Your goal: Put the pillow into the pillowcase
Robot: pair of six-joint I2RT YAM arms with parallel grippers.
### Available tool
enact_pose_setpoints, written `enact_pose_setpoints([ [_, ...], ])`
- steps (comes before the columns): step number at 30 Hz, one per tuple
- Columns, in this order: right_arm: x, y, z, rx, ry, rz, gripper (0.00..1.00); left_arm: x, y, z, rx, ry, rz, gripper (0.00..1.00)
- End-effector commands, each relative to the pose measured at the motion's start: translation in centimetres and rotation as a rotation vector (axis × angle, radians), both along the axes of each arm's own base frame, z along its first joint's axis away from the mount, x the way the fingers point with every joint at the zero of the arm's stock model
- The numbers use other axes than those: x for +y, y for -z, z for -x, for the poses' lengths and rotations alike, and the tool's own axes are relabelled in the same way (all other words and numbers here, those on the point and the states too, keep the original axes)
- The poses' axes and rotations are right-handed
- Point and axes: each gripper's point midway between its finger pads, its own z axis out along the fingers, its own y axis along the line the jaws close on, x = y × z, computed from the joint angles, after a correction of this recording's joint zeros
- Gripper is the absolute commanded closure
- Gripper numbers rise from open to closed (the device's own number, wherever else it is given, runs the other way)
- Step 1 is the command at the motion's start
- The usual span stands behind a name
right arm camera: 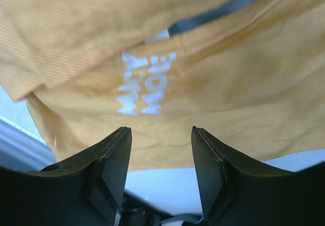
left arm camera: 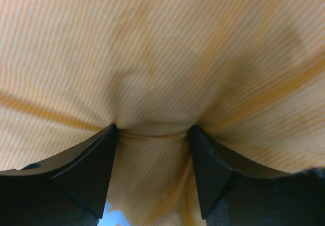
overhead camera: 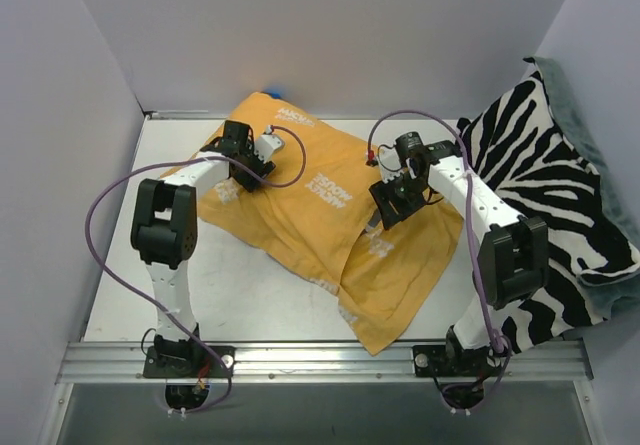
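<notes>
The mustard-orange pillowcase [overhead camera: 330, 220] lies crumpled across the middle of the white table, with white lettering patches showing. The pillow is hidden; no cream cushion shows in any view. My left gripper [overhead camera: 248, 175] is at the pillowcase's far left part. In the left wrist view it [left arm camera: 152, 130] is open, with its tips pressed into the orange cloth [left arm camera: 162, 58], which bulges between them. My right gripper [overhead camera: 385, 213] is over the pillowcase's right middle. In the right wrist view it [right arm camera: 160, 130] is open and empty, close to the cloth [right arm camera: 228, 94] beside a lettering patch.
A zebra-striped blanket [overhead camera: 550, 185] covers the table's right side, over a grey-green cloth at its edge. A small blue thing [overhead camera: 272, 93] peeks out behind the pillowcase's far corner. White walls close in on three sides. A metal rail [overhead camera: 320, 360] runs along the near edge.
</notes>
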Motion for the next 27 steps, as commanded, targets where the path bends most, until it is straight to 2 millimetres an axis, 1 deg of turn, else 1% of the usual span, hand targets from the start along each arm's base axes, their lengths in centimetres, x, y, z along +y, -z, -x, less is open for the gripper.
enact_pose_setpoints([
  [1, 0.6, 1.2, 1.9, 0.145, 0.032, -0.072, 0.49, 2.8, 3.9, 4.2, 0.145, -0.021, -0.104, 0.35],
  [2, 1.4, 1.7, 1.3, 0.166, 0.035, -0.100, 0.50, 2.5, 4.1, 5.2, 0.156, -0.013, -0.095, 0.36],
  [3, 1.9, 1.9, 0.4, 0.167, 0.038, -0.112, 0.52, 2.1, 3.4, 6.3, 0.155, -0.004, -0.073, 0.37],
  [4, 2.7, 2.5, -1.6, 0.168, 0.042, -0.118, 0.56, 2.2, 4.5, 8.5, 0.204, -0.012, -0.068, 0.38],
  [5, 3.1, 3.1, -2.7, 0.173, 0.049, -0.122, 0.59, 2.0, 4.5, 9.7, 0.223, -0.006, -0.060, 0.39],
  [6, 3.6, 3.4, -4.0, 0.171, 0.056, -0.129, 0.61, 1.5, 3.6, 11.0, 0.232, 0.015, -0.044, 0.40],
  [7, 4.3, 4.5, -6.2, 0.176, 0.068, -0.135, 0.65, 1.4, 3.5, 12.0, 0.245, 0.018, -0.043, 0.41],
  [8, 4.8, 4.7, -7.6, 0.160, 0.072, -0.141, 0.67, 1.3, 3.8, 13.8, 0.277, 0.026, -0.044, 0.42],
  [9, 5.2, 5.0, -8.7, 0.157, 0.077, -0.146, 0.68, 1.0, 2.6, 14.8, 0.274, 0.040, -0.035, 0.43],
  [10, 5.5, 6.6, -9.5, 0.176, 0.077, -0.141, 0.69, 0.4, 2.2, 15.7, 0.289, 0.051, -0.011, 0.45],
  [11, 6.2, 5.2, -11.9, 0.106, 0.070, -0.165, 0.69, 0.1, 1.8, 16.5, 0.298, 0.060, -0.001, 0.46],
  [12, 6.5, 5.1, -12.8, 0.087, 0.069, -0.168, 0.69, -0.2, 0.7, 17.6, 0.311, 0.068, 0.013, 0.46],
  [13, 6.8, 5.3, -13.9, 0.073, 0.071, -0.170, 0.69, -1.2, 0.1, 18.5, 0.329, 0.094, 0.048, 0.46],
  [14, 6.9, 4.8, -14.9, 0.042, 0.079, -0.171, 0.68, -1.4, -0.4, 18.9, 0.334, 0.075, 0.064, 0.40],
  [15, 6.9, 3.2, -16.4, -0.016, 0.080, -0.179, 0.67, -1.6, -1.8, 18.9, 0.319, 0.068, 0.088, 0.37],
  [16, 6.2, 2.2, -17.1, -0.062, 0.086, -0.153, 0.64, -1.2, -2.5, 18.7, 0.324, 0.024, 0.125, 0.32],
  [17, 4.9, 1.6, -17.3, -0.084, 0.100, -0.130, 0.56, -1.3, -3.4, 18.9, 0.336, 0.015, 0.173, 0.23],
  [18, 3.9, 1.1, -17.3, -0.106, 0.087, -0.102, 0.52, -1.0, -5.4, 17.9, 0.292, -0.007, 0.202, 0.19],
  [19, 2.2, -1.3, -17.0, -0.159, 0.104, -0.074, 0.41, 0.4, -6.4, 17.2, 0.270, -0.051, 0.216, 0.10],
  [20, 0.8, -1.8, -16.1, -0.156, 0.105, -0.055, 0.36, 1.7, -7.1, 17.4, 0.271, -0.077, 0.211, 0.02],
  [21, -1.7, -0.7, -14.2, -0.105, 0.104, -0.024, 0.31, 2.7, -8.5, 17.4, 0.238, -0.089, 0.214, 0.03],
  [22, -3.0, -3.0, -12.4, -0.137, 0.089, -0.017, 0.22, 3.8, -8.8, 17.8, 0.231, -0.067, 0.199, 0.03],
  [23, -4.2, -3.3, -10.7, -0.129, 0.069, 0.009, 0.18, 6.2, -8.6, 18.7, 0.256, -0.115, 0.186, 0.03],
  [24, -5.3, -3.1, -8.8, -0.108, 0.051, 0.040, 0.15, 7.2, -9.0, 19.6, 0.247, -0.119, 0.172, 0.03],
  [25, -6.7, -2.3, -5.2, -0.074, -0.022, 0.091, 0.13, 8.8, -8.2, 20.8, 0.268, -0.107, 0.146, 0.03],
  [26, -7.8, -1.9, -3.2, -0.047, -0.048, 0.139, 0.12, 9.6, -7.5, 22.6, 0.318, -0.108, 0.137, 0.03],
  [27, -8.3, -2.3, -1.1, -0.049, -0.076, 0.153, 0.12, 11.3, -7.6, 23.7, 0.319, -0.143, 0.135, 0.03],
])
